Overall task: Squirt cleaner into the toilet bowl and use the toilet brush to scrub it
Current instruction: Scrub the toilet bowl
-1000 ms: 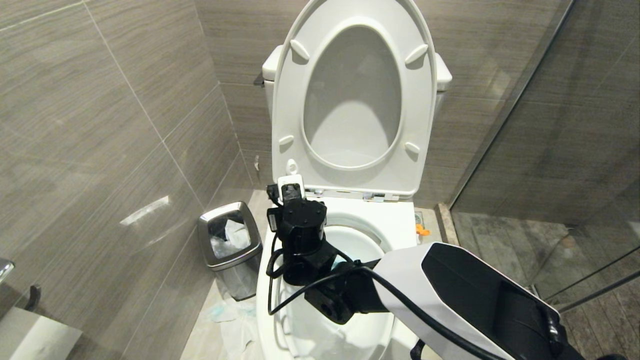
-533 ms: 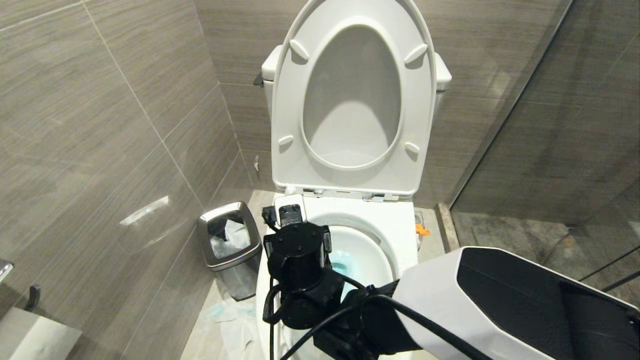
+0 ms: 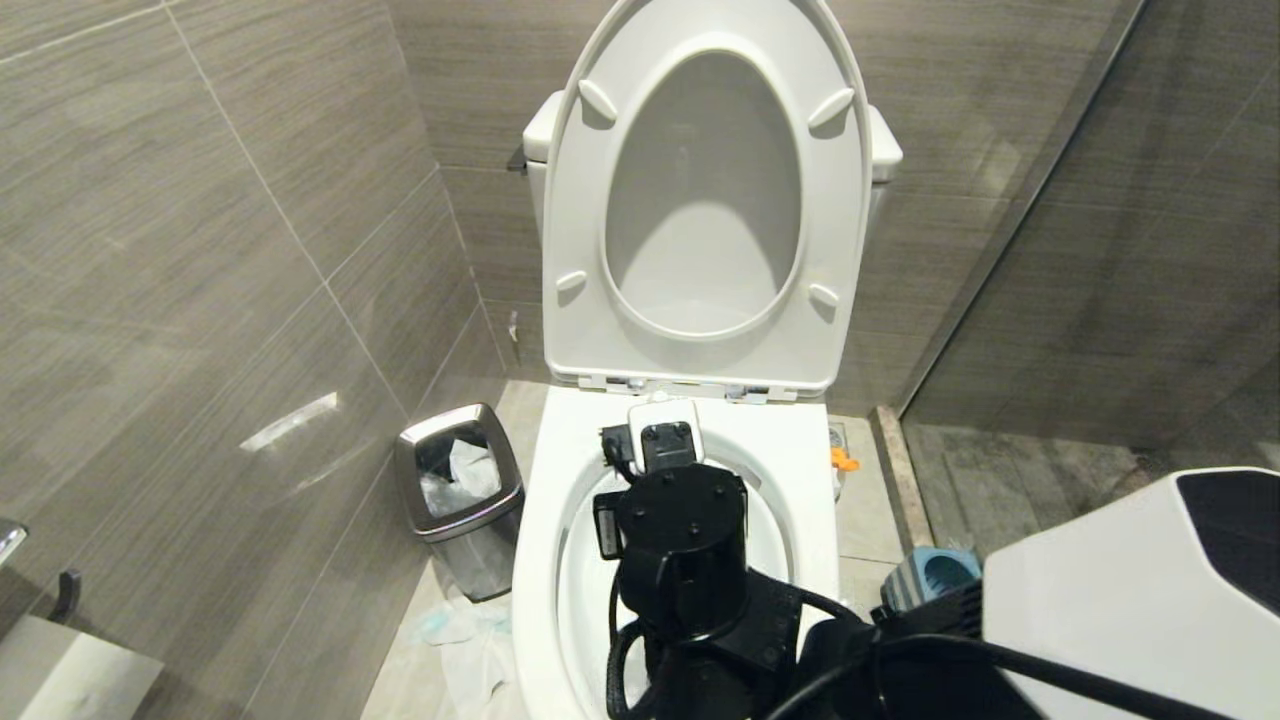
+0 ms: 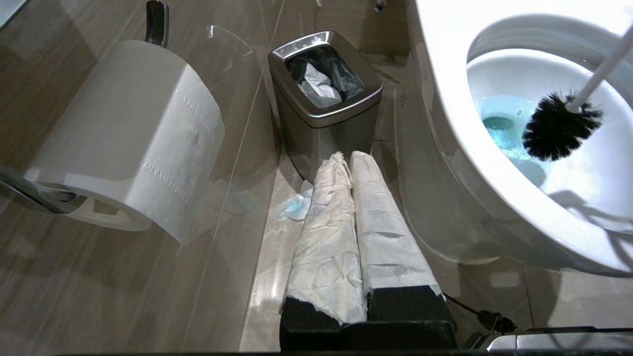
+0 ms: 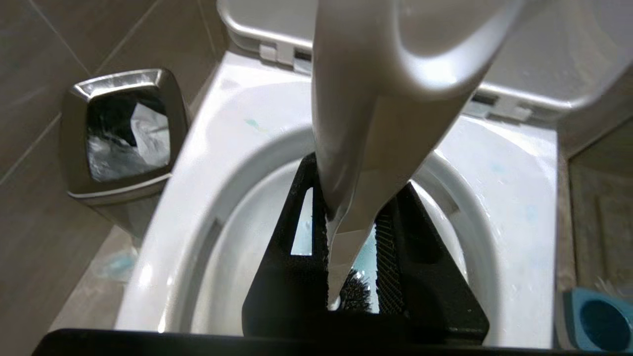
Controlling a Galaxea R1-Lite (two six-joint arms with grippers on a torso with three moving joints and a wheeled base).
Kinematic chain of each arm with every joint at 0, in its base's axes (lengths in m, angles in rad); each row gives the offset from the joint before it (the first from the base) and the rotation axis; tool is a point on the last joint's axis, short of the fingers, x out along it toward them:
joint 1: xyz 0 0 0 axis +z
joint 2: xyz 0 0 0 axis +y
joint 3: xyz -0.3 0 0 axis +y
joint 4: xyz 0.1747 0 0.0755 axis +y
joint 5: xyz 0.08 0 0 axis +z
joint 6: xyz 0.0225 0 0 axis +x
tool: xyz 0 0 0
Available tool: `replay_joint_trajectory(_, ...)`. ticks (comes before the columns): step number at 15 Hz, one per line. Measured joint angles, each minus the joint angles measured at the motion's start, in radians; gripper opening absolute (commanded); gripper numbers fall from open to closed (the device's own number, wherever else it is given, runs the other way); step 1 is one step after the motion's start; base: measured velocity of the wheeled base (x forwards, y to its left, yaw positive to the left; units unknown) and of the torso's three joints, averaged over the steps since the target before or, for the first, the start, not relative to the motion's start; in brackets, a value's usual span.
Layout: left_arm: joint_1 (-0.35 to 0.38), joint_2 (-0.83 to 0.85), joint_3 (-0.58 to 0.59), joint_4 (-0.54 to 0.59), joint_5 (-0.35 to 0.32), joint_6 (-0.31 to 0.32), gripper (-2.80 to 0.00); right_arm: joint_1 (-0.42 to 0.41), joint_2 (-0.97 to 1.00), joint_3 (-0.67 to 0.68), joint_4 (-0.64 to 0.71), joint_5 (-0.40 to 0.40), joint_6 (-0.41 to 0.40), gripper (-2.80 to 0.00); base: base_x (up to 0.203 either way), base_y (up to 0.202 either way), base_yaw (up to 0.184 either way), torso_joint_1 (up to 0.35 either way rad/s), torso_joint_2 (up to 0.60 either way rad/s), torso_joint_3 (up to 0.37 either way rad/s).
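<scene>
The white toilet bowl (image 3: 535,560) stands open and holds blue-tinted water (image 4: 499,123). Above its middle hangs my right gripper (image 5: 351,232), shut on the toilet brush's white handle (image 5: 376,123); in the head view only the black wrist (image 3: 680,540) shows. The black bristle head (image 4: 559,126) hangs inside the bowl, just above the water. My left gripper (image 4: 350,160) is parked low beside the bowl, its paper-wrapped fingers (image 4: 326,222) pressed together on nothing. The cleaner's container is out of view.
The seat and lid (image 3: 700,200) stand raised against the tank. A steel waste bin (image 3: 460,490) stands left of the toilet, with crumpled tissue (image 3: 450,625) on the floor. The blue-grey brush holder (image 3: 935,580) stands at the right. A toilet roll (image 4: 123,138) hangs on the left wall.
My right arm has swung from the bowl's left rim to over its middle, carrying the brush along. The brush holder at the right has come into view.
</scene>
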Motion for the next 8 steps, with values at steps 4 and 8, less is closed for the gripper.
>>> replay_joint_trajectory(4, 0.0, 0.0, 0.0, 0.0, 0.0, 0.0, -2.8, 0.005, -0.081, 0.182, -0.001, -0.028, 0.09, -2.8, 0.0, 0.0, 0.0, 0.0, 0.0, 0.0)
replay_joint_trajectory(8, 0.0, 0.0, 0.0, 0.0, 0.0, 0.0, -2.8, -0.065, -0.116, 0.248, -0.002, -0.051, 0.12, -2.8, 0.0, 0.0, 0.0, 0.0, 0.0, 0.0)
